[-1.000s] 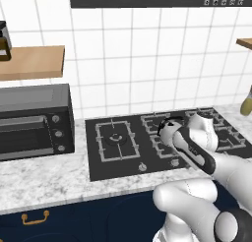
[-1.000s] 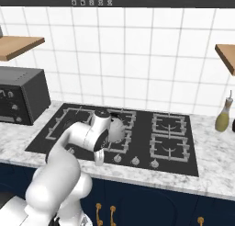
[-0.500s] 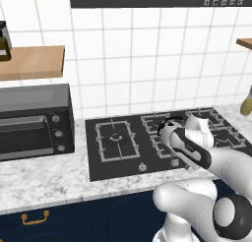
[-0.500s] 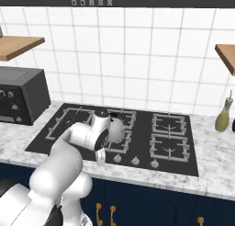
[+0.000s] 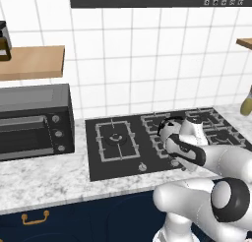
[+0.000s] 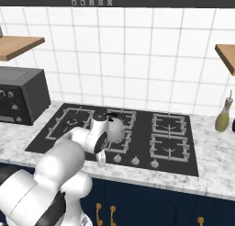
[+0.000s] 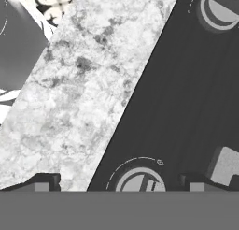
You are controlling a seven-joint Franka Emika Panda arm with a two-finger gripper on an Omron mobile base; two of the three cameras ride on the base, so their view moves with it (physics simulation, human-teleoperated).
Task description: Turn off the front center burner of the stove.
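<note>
- As the hand view looks down along the gripper, its two dark fingertips stand well apart, one over the marble counter and one over the black glass, so the claw is wide and holds nothing.
- Between the tips, at the bottom of that view, sits a small silver knob with its slot and a thin white dial arc around it; a second knob lies further along the row, at the top right.
- Compared with one second ago, the wrist has sunk a little and has come slightly nearer to the front edge of the stove; the stove and the other things have not moved.
- I judge this to mean that the approach is nearly finished and the grasp on the knob is the step in hand; nothing is turned yet.
- From the right base view the gripper hangs just above the second knob from the left, with three more knobs to its right.
- Whether the knob below the claw is the one for the front center burner, I cannot tell.
- Further out, the toaster oven stands left of the stove on the counter, and an oil bottle stands to the right, well apart from the arm.
</note>
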